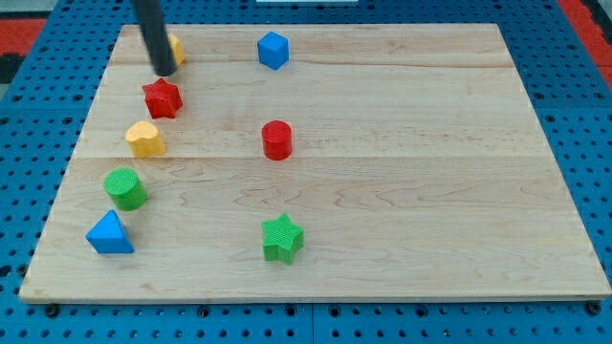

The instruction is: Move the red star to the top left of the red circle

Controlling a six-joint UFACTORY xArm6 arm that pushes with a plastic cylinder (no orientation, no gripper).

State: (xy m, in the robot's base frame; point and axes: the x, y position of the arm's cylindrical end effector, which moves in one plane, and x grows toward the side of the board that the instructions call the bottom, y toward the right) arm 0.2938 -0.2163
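The red star lies at the board's upper left. The red circle stands near the board's middle, to the right of and slightly below the star. My tip is just above the red star, close to its top edge; I cannot tell if it touches. The rod rises from there out of the view's top.
A yellow block sits partly hidden behind the rod. A blue cube is at the top. A yellow heart, a green circle and a blue triangle line the left side. A green star is at the bottom middle.
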